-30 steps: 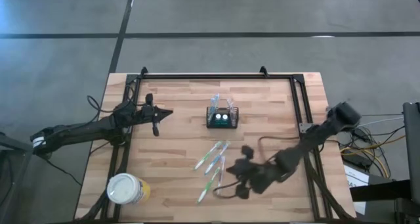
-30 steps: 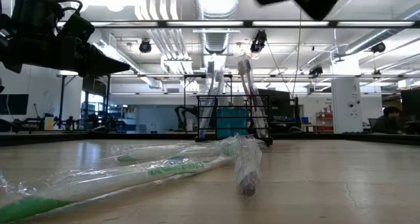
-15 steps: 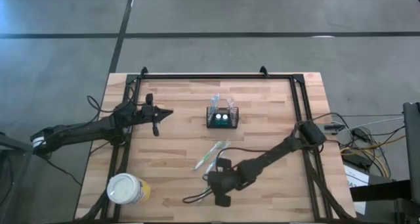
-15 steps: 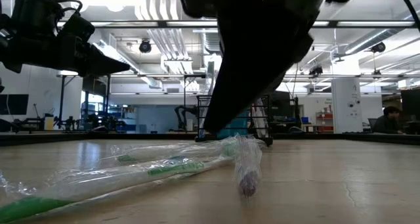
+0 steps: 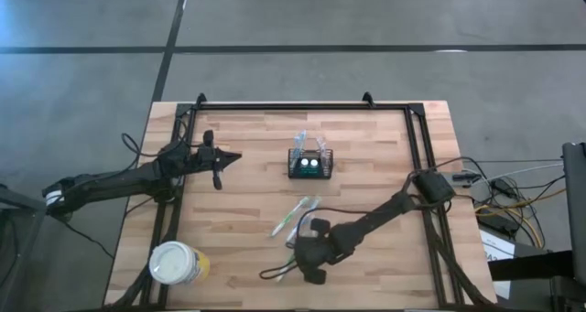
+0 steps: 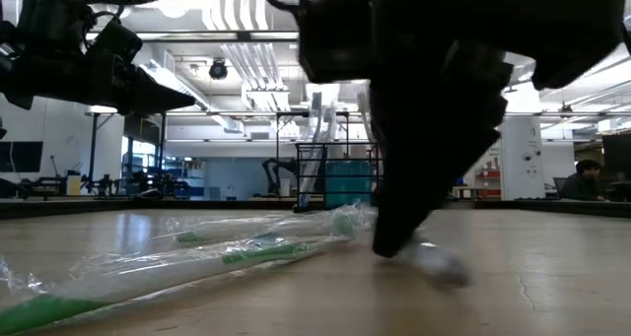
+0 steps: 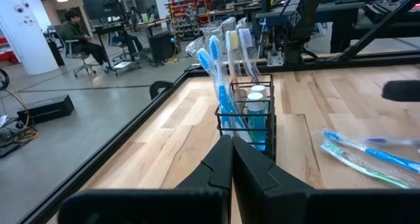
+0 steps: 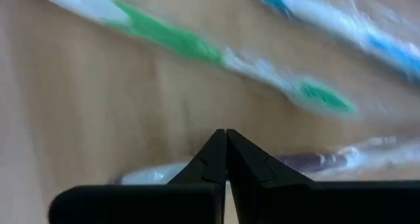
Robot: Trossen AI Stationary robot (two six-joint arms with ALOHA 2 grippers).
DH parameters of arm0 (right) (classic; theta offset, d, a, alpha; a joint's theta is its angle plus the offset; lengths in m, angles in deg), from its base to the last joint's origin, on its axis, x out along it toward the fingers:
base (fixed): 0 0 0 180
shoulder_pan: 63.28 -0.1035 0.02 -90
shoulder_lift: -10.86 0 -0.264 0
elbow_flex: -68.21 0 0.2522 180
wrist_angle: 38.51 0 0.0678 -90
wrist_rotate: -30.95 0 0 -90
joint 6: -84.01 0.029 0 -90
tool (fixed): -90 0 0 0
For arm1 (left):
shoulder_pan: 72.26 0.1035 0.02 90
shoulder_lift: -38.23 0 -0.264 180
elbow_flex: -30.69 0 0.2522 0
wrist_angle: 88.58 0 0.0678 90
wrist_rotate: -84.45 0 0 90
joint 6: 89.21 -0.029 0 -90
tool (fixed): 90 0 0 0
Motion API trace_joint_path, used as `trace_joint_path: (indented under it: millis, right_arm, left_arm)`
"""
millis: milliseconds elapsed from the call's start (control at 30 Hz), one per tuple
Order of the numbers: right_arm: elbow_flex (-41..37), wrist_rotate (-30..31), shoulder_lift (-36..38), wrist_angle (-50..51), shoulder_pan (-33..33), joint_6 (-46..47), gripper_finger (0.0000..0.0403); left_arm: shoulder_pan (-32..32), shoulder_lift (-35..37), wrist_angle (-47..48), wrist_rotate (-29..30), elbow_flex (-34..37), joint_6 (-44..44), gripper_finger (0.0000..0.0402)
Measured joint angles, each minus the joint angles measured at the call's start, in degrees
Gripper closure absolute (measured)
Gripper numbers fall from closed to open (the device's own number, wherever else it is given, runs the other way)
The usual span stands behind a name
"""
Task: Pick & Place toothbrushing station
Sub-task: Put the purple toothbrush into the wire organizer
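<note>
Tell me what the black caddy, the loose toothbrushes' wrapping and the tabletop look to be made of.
Black caddy: thin dark wire or slotted metal, matte; you see through its sides.
Wrapping on the loose toothbrushes: clear, crinkled, glossy plastic film.
Tabletop: pale wood, seemingly butcher-block strips, satin; visible grain and seams.

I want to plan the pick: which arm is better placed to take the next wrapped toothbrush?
The right. Its shut right gripper is low over the wrapped toothbrushes; the left gripper, also shut, waits beside the black caddy.
</note>
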Motion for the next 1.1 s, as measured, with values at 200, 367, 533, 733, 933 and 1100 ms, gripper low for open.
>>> trace_joint_path:
  millis: [200,367,533,733,933,1100]
  right_arm:
    - [0.1,0.2,1.1,10.8,-0.8,5.3,0.0394]
    - [0.0,1.1,3.3,18.6,-2.1,8.9,0.0394]
    - [0.0,7.7,7.3,18.6,-3.8,9.2,0.0394]
    - [-0.2,10.4,14.9,20.8,-3.6,18.8,0.0394]
    - [-0.3,0.9,15.9,21.9,1.1,24.3,0.0380]
    - [-0.3,-0.5,13.8,25.0,3.5,23.4,0.0317]
  left_arm:
    - [0.0,0.0,0.0,0.0,0.0,0.0,0.0394]
    - [0.0,0.0,0.0,0.0,0.0,0.0,0.0394]
    - [0.0,0.0,0.0,0.0,0.0,0.0,0.0394]
    - [0.0,0.0,0.0,0.0,0.0,0.0,0.0394]
    - [0.0,0.0,0.0,0.0,0.0,0.1,0.0394]
    - [0.0,0.0,0.0,0.0,0.0,0.1,0.0394]
